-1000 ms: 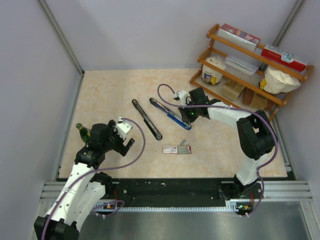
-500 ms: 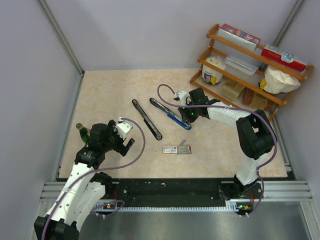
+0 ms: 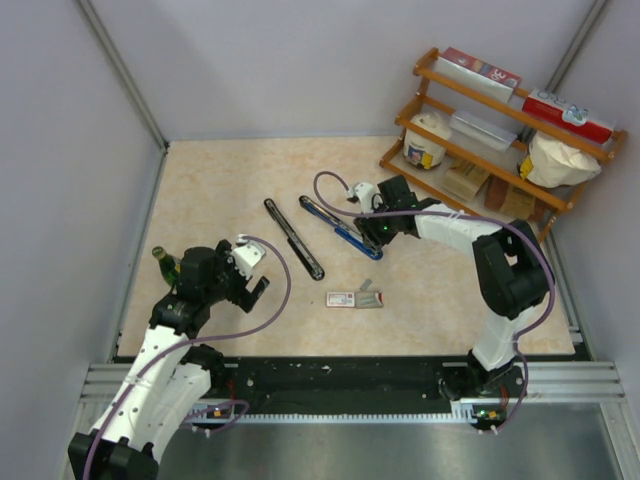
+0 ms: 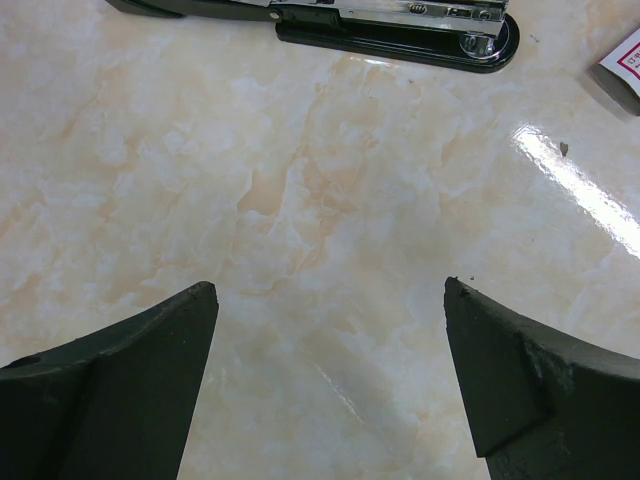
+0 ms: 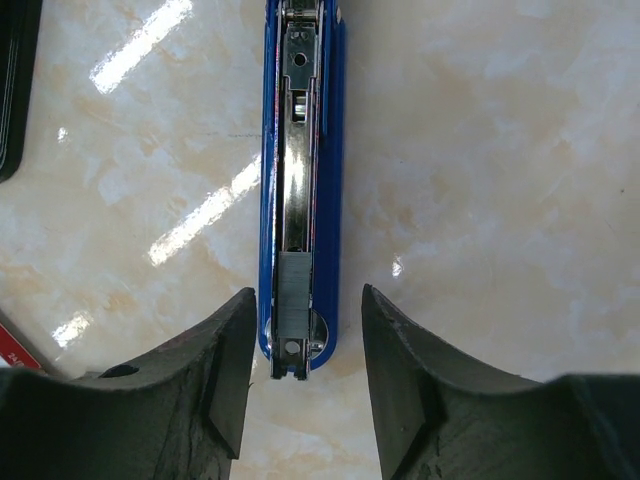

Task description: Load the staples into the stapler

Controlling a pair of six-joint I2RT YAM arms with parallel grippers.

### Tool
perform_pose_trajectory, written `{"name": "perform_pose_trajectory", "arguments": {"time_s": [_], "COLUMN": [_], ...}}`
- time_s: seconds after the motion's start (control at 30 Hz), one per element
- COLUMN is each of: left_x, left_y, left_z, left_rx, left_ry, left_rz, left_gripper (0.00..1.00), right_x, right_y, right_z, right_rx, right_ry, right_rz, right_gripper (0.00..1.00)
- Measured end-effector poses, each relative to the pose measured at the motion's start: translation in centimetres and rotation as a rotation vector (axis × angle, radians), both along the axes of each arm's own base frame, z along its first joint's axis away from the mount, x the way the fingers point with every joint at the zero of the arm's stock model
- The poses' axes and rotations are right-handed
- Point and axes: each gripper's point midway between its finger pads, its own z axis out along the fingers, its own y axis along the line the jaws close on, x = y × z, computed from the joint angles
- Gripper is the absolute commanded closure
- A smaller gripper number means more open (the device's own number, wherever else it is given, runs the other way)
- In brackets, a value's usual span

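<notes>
A blue stapler (image 5: 300,150) lies opened flat on the table, also in the top view (image 3: 340,228). A short grey strip of staples (image 5: 295,285) sits in its metal channel near the close end. My right gripper (image 5: 307,295) is open, one finger on each side of that end, apart from the stapler's sides. In the top view it (image 3: 378,232) is at the stapler's right end. The white staple box with red print (image 3: 343,298) lies nearer the front, a small grey piece (image 3: 372,297) beside it. My left gripper (image 4: 330,290) is open over bare table.
A black stapler (image 3: 293,238) lies opened flat left of the blue one, its end at the top of the left wrist view (image 4: 400,25). A wooden shelf (image 3: 500,130) with containers stands at the back right. A green bottle (image 3: 165,262) stands by the left arm.
My right gripper's jaws have spread apart at the end of the blue stapler. Neither arm has shifted, and the left gripper is as it was.
</notes>
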Motion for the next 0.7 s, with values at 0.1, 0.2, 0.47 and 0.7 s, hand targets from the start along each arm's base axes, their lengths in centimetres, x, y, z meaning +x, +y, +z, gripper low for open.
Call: {"name": "perform_pose_trajectory", "arguments": {"time_s": [0.1,0.2,0.47,0.7], "left_x": [0.0,0.0,0.0,0.0], "left_y": [0.0,0.0,0.1,0.1], "left_z": [0.0,0.0,0.0,0.0], "left_rx": [0.000,0.000,0.000,0.000], "left_ry": [0.000,0.000,0.000,0.000], "left_rz": [0.001,0.002,0.003,0.004], "left_gripper": [0.01,0.01,0.01,0.01], "right_x": [0.1,0.2,-0.5,-3.4], "right_y": [-0.1,-0.1,-0.1,0.8], "right_z": [0.4,1.4,3.8,4.3], "right_rx": [-0.004,0.000,0.017,-0.061], "right_ry": [-0.017,-0.051,-0.128,-0.233], "right_rz": [0.011,0.028,0.113,0.338], "right_gripper": [0.49,0.45,0.36,0.21]}}
